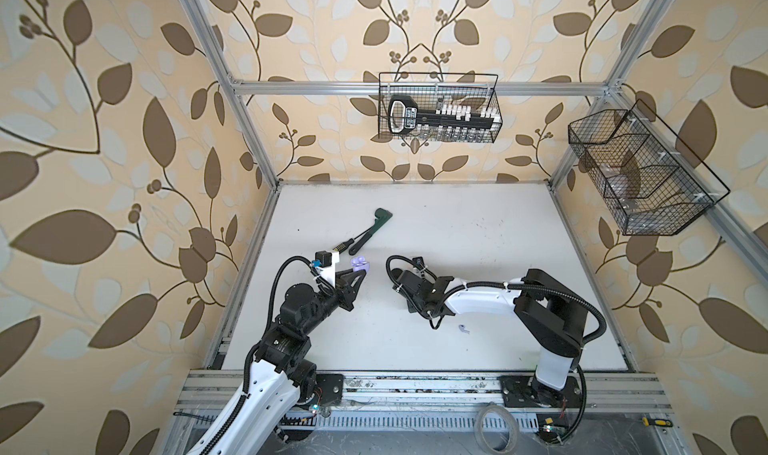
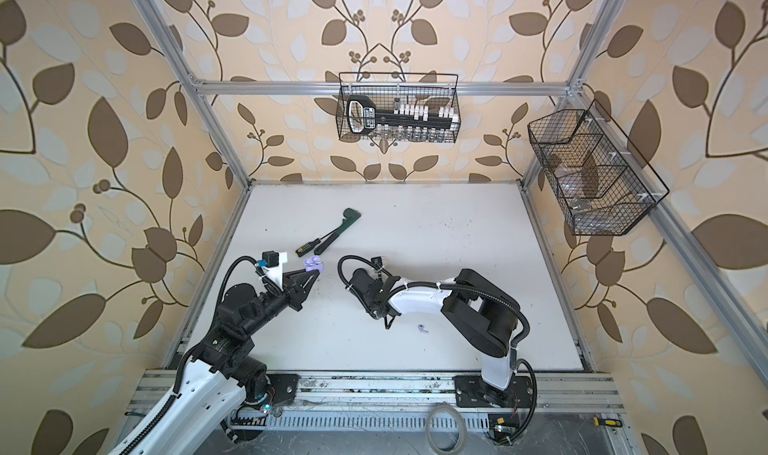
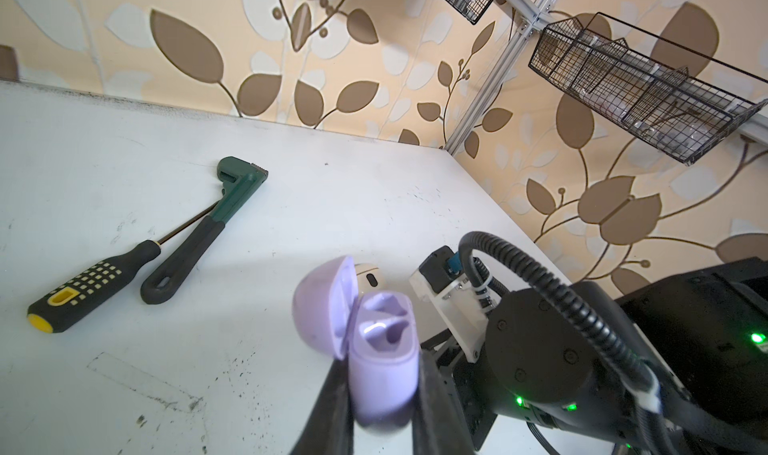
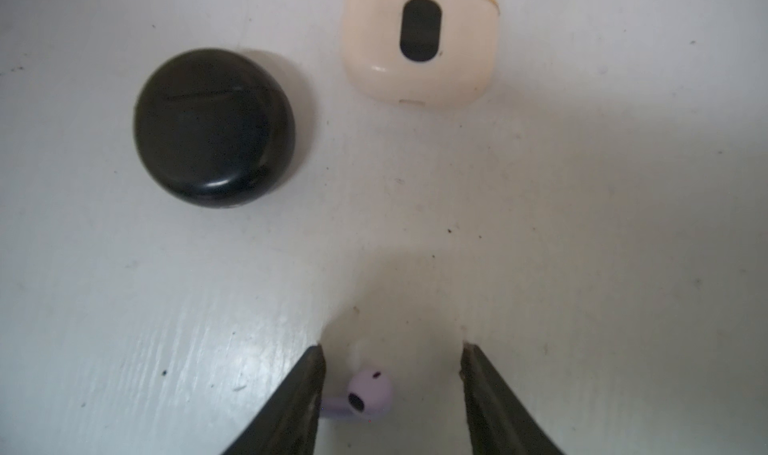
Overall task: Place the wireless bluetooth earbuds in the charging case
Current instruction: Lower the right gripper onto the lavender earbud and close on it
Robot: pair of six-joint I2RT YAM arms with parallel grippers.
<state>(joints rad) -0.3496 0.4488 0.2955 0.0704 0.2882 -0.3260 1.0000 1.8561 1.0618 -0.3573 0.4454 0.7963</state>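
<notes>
My left gripper [image 1: 360,271] [image 2: 313,271] [image 3: 380,361] is shut on the lavender charging case [image 1: 359,263] [image 2: 312,262] [image 3: 384,374] and holds it above the table, its lid [image 3: 322,303] swung open. In the right wrist view my right gripper [image 4: 392,347] stands open just over the table. A lavender earbud [image 4: 370,394] lies between its fingers, close to one finger [image 4: 303,390] and ungripped. Both top views show a lavender earbud [image 1: 464,329] [image 2: 423,328] on the table beside the right forearm. The right jaws are hidden under their wrist there.
A shut black round case [image 4: 214,126] and a shut cream case [image 4: 419,41] [image 3: 370,278] lie ahead of the right gripper. A screwdriver [image 1: 343,247] [image 3: 89,286] and a green wrench [image 1: 370,230] [image 3: 199,241] lie beyond the left gripper. Wire baskets [image 1: 438,108] [image 1: 640,174] hang on the frame.
</notes>
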